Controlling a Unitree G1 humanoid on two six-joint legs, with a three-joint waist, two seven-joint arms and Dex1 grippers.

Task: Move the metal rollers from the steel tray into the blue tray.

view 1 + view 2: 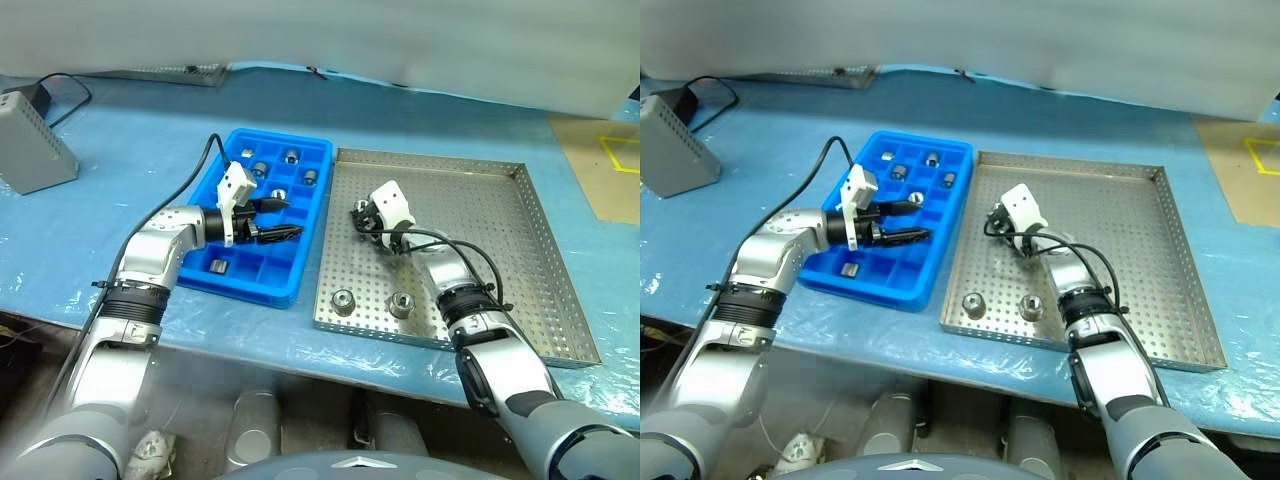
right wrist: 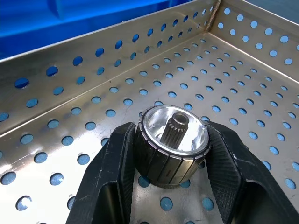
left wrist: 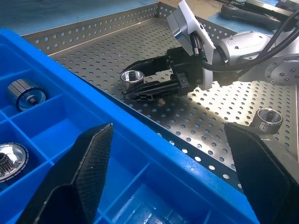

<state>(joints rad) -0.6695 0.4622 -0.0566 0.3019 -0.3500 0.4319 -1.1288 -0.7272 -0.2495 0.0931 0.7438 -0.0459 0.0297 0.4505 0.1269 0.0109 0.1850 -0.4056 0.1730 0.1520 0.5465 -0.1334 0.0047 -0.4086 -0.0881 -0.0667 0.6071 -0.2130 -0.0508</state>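
While the right gripper sits low over the perforated floor of the steel tray, its two black fingers press against opposite sides of one metal roller, which stands upright on the tray floor near the rim that faces the blue tray; the roller's ribbed side and its toothed centre show plainly between the pads. From the left wrist view the same roller is seen clamped at the fingertips of that gripper, close to the steel tray's left wall. Two more rollers stand free on the steel tray near its front edge, one toward the front left corner and the other just to its right, apart from each other and from the gripper. The left gripper hangs above the middle of the blue tray, pointing toward the steel tray, with its jaws spread wide and nothing between them. Several rollers already lie in the blue tray's square compartments, among them one in the far row and one in the near row. Both trays rest side by side, nearly touching, on the blue-covered tabletop, and a grey box stands well off to the left.
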